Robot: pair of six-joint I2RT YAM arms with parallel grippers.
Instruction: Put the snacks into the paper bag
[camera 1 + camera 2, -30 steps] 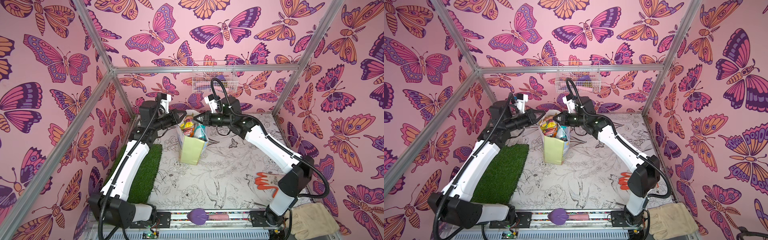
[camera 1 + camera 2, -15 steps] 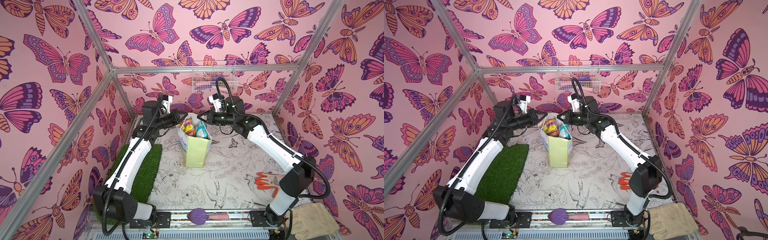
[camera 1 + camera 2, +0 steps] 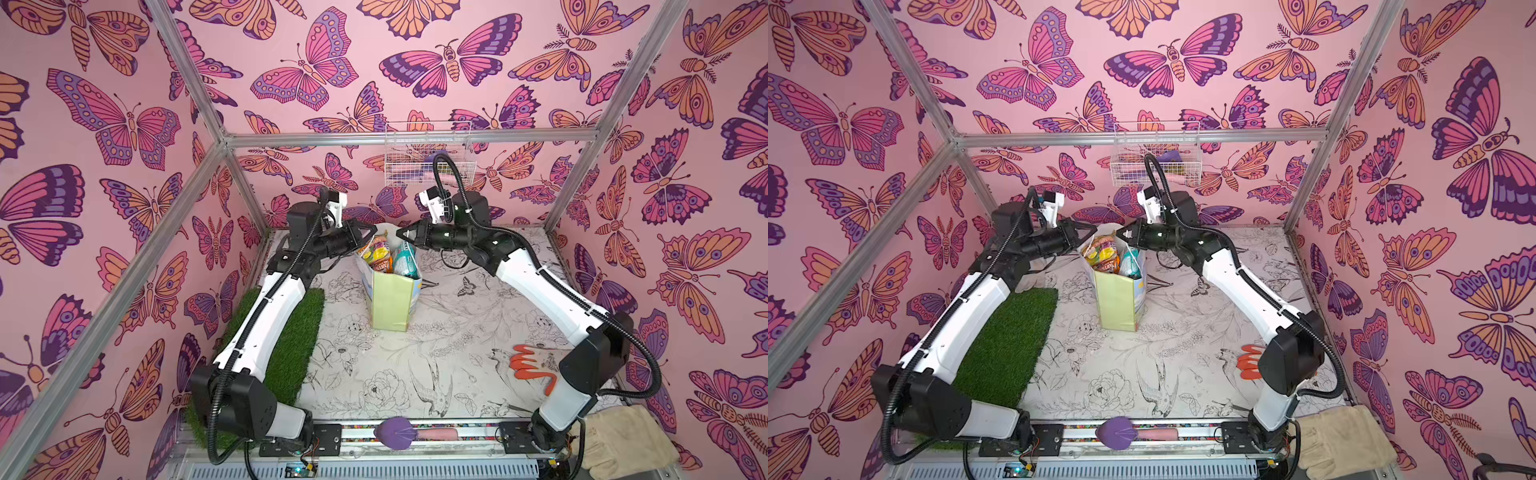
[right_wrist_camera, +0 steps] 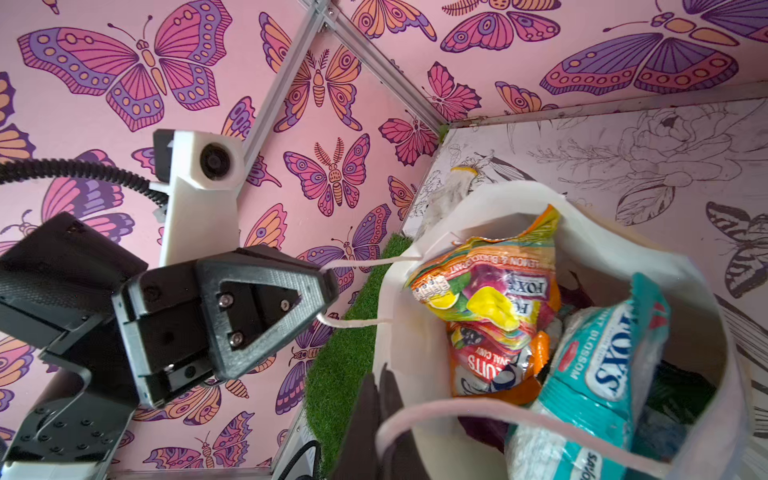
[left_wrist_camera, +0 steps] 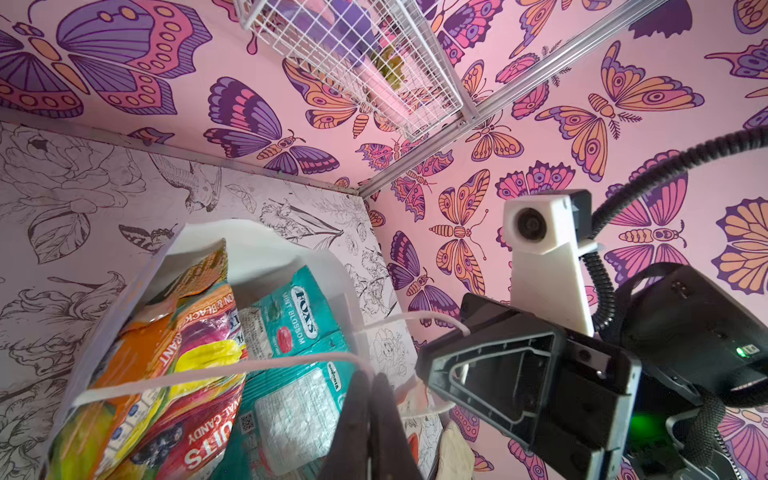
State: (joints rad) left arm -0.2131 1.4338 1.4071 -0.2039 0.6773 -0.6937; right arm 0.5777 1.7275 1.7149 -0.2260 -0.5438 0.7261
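Observation:
The paper bag (image 3: 390, 303) (image 3: 1115, 303) stands upright at the middle back of the table, its pale yellow-green side facing the camera. Snacks fill it: an orange Fox's bag (image 3: 376, 255) (image 5: 183, 353) (image 4: 490, 299) and a teal packet (image 3: 405, 262) (image 5: 299, 332) (image 4: 602, 374) stick out of the top, with something dark purple below them. My left gripper (image 3: 371, 232) (image 5: 372, 395) is shut on one white cord handle (image 5: 249, 368). My right gripper (image 3: 400, 233) (image 4: 380, 386) is shut on the other cord handle (image 4: 436, 409). The two grippers face each other over the bag's mouth.
A green turf mat (image 3: 291, 332) lies under the left arm. An orange-and-grey glove (image 3: 532, 365) lies at the right front, a grey-white glove (image 3: 623, 440) past the front right corner. A white wire basket (image 3: 428, 153) hangs on the back wall. A purple object (image 3: 395, 432) sits on the front rail.
The bag has shifted a little to the right and stands straighter. The left gripper has followed it to the right; both still hold the handles.

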